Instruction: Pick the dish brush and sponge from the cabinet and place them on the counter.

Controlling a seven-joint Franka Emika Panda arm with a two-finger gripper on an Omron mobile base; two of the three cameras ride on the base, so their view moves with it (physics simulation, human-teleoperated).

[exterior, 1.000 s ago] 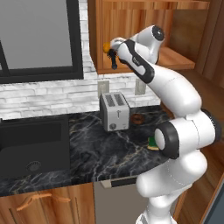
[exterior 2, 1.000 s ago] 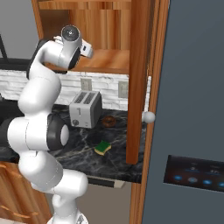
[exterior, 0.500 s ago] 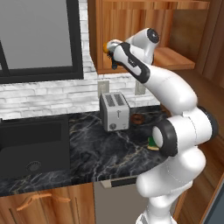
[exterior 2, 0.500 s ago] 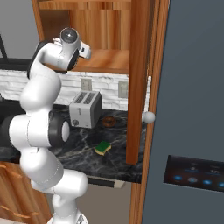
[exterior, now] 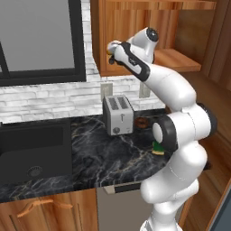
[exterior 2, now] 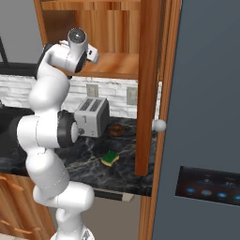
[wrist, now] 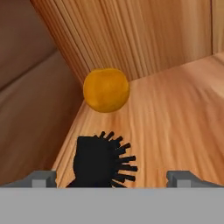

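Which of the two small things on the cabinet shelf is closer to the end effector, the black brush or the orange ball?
The black brush. Its bristly head sits just ahead of the end effector, between the fingertips, while the orange ball lies farther back in the corner of the shelf.

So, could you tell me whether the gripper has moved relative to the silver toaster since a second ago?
Yes. In the left base view the gripper has shifted slightly leftward and upward, away from the silver toaster and nearer the reddish-brown wooden cabinet.

No legible text or labels anywhere.
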